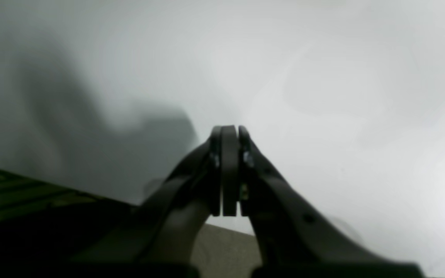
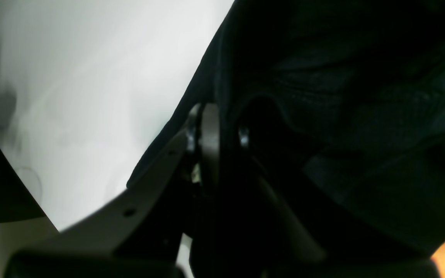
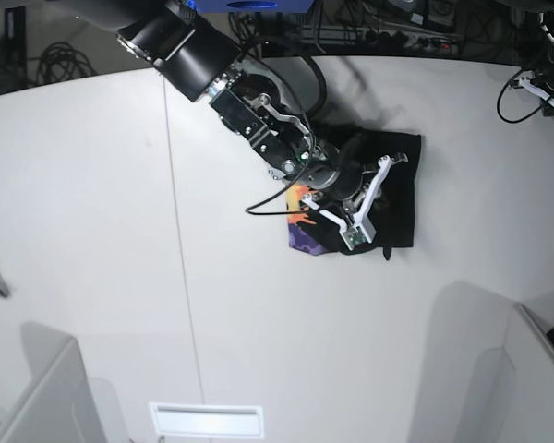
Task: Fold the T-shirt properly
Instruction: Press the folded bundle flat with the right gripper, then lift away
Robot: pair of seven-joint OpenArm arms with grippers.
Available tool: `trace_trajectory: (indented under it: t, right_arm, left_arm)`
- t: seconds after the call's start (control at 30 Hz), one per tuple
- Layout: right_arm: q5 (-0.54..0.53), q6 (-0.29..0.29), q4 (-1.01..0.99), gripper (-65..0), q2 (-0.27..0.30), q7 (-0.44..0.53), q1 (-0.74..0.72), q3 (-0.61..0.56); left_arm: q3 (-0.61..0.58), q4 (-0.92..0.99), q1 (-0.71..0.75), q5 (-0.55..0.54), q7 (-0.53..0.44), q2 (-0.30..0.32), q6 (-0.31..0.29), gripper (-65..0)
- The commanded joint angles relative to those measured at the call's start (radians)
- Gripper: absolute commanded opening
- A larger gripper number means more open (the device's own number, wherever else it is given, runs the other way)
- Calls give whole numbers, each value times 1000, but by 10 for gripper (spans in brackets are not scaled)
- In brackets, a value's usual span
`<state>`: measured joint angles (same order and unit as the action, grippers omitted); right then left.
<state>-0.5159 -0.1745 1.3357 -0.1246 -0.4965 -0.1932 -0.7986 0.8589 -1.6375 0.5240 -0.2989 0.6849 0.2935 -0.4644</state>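
On the white table (image 3: 92, 231), toward its far right part in the base view, lies the T-shirt (image 3: 397, 185), bunched into a compact dark bundle rather than spread flat. Most of what shows is plain black cloth. At the bundle's near left corner a patch of print peeks out: orange and yellow over purple. Its right edge runs fairly straight, while the side nearer the arm is rumpled and partly hidden.

Over the shirt reaches the right gripper (image 3: 365, 217), its arm coming down from the upper left of the base view. From the right wrist view, black fabric with a stitched seam fills most of the picture and runs between the fingers (image 2: 209, 143), which are slightly apart. A sliver of orange and yellow print shows at the bottom right corner of that view.

Off at the far right edge of the base view, the left arm is well apart from the shirt. Its wrist view shows the left gripper (image 1: 230, 170) with fingers pressed together on nothing, above bare table.
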Motion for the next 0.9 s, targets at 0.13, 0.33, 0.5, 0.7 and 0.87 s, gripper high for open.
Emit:
trace_trajectory:
  t: [0.13, 0.33, 0.5, 0.7, 0.87]
  right_arm:
    - [-3, 8, 24, -327, -17, 25, -19, -2]
    - [-76, 8, 15, -212, -24, 35, -30, -3]
    - [-198, 8, -32, -212, -24, 101, -105, -120]
    - [-313, 8, -35, -212, -25, 141, -208, -299]
    - [-404, 10, 112, -212, -16, 131, -294, -374]
  left_arm:
    - [7, -11, -2, -4, -18, -4, -3, -650]
    - [7, -11, -3, -6, -18, -9, -3, -650]
    - [7, -11, -2, -6, -18, -9, -3, -650]
    - [7, -11, -3, -6, -18, -9, -3, -650]
    - [7, -11, -5, -6, -18, -9, -3, -650]
